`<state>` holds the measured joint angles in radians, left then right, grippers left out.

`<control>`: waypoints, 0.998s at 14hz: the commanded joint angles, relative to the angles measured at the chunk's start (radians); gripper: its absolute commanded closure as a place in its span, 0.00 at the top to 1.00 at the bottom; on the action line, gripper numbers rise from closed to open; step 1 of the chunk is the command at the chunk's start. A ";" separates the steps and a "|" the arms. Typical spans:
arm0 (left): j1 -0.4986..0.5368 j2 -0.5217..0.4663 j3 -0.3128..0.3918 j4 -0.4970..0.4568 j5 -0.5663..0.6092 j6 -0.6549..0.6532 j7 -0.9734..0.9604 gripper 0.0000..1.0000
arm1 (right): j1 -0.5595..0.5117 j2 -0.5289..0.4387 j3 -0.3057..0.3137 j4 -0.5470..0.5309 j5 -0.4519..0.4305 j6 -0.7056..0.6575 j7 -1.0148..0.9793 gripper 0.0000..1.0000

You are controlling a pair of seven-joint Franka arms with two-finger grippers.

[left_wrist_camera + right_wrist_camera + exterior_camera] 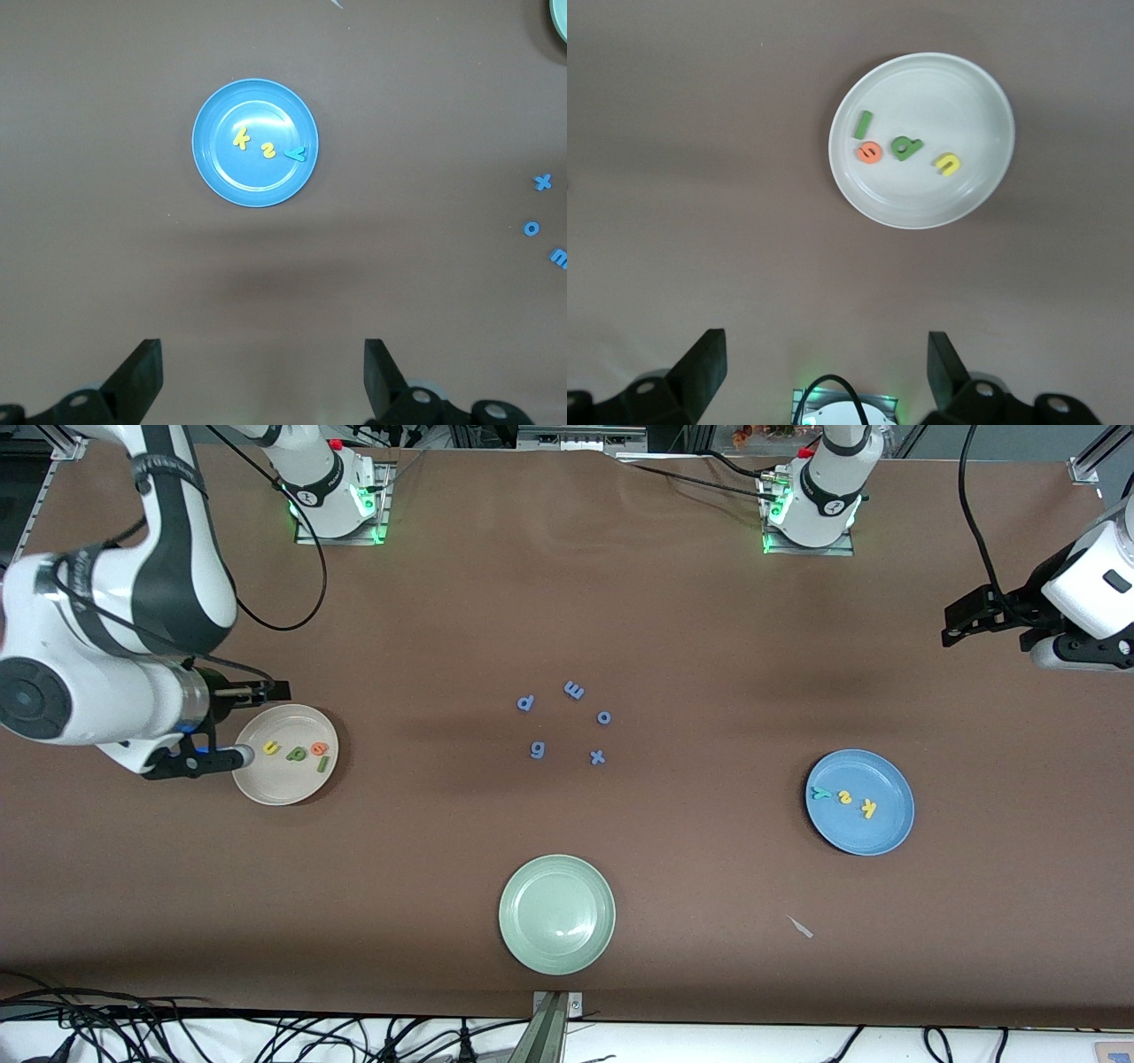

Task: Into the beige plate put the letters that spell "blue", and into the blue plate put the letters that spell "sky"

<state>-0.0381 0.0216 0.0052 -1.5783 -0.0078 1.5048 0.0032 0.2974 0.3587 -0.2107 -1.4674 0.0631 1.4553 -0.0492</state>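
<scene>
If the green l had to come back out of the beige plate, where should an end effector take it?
Grip the green l across its narrow width at mid-length, descending from straight above. It lies flat in the beige plate, and the orange e sits at one end.

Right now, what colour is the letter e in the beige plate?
Orange. The e lies in the beige plate, clearest in the right wrist view.

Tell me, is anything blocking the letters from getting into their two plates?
Nothing visible does. The four letters u, b, e, l already lie in the beige plate, and y, s, k lie in the blue plate. Both the left gripper and the right gripper are open and empty.
</scene>
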 commanded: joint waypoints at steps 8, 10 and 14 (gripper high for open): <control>-0.002 -0.006 0.002 -0.006 0.022 -0.005 0.000 1.00 | -0.236 -0.349 0.174 -0.194 -0.055 0.100 -0.004 1.00; -0.002 -0.006 0.001 -0.005 0.022 -0.003 0.001 1.00 | -0.238 -0.356 0.174 -0.183 -0.057 0.092 0.000 1.00; -0.003 -0.006 -0.005 -0.002 0.022 -0.003 0.001 1.00 | -0.253 -0.356 0.175 -0.171 -0.057 0.102 0.000 1.00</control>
<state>-0.0377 0.0223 0.0060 -1.5792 -0.0078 1.5042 0.0032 0.0730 0.0227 -0.0546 -1.6266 0.0153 1.5411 -0.0496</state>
